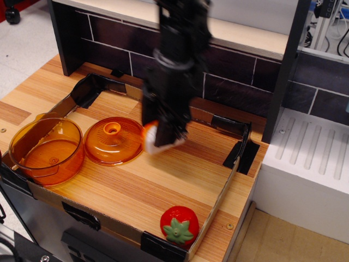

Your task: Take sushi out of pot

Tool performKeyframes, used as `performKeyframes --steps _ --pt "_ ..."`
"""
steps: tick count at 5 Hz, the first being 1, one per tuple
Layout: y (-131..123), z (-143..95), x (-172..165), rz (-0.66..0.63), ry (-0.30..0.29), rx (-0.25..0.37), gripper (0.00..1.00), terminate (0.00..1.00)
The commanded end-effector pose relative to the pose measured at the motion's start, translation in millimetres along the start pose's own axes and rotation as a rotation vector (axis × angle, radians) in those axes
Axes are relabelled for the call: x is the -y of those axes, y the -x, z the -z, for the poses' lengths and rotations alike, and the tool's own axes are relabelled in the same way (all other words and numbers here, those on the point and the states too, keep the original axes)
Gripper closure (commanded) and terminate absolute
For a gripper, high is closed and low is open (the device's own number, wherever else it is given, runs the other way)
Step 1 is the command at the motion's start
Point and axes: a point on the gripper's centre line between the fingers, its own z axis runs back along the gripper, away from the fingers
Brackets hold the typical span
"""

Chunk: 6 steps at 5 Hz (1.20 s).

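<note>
My gripper (162,137) hangs over the middle of the wooden board, shut on the sushi (154,140), a white block with an orange edge showing at its left. The sushi is held in the air above the board, to the right of the lid. The pot (46,150), a round translucent orange bowl, stands empty at the front left corner, well to the left of the gripper.
A domed orange lid (114,140) with a knob lies beside the pot. A red strawberry (179,225) sits at the front edge. Low cardboard walls (220,195) ring the board, with a dark tile wall behind and a white drain rack (313,153) at right.
</note>
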Motion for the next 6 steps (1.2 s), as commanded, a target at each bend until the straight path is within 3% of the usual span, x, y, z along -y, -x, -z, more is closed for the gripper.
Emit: performKeyframes --steps 1,2,3,4,5,6 --pt "-36.9 -2.6 -6.2 0.041 -0.028 0.075 1.0 0.0" --pt "-44.3 -6.6 -5.6 0.055 -0.009 0.117 1.0 0.0" --pt "-45.0 -7.3 -8.8 0.016 0.033 0.113 0.0 0.0" --pt "-41.8 -15.5 -13.2 -0.019 0.027 0.137 0.0 0.0" --pt "-30.3 -49.3 -17.1 -0.028 0.063 0.194 0.0 0.0" --pt "-12.8 -89.1 -16.6 -0.045 0.054 0.267 0.0 0.0"
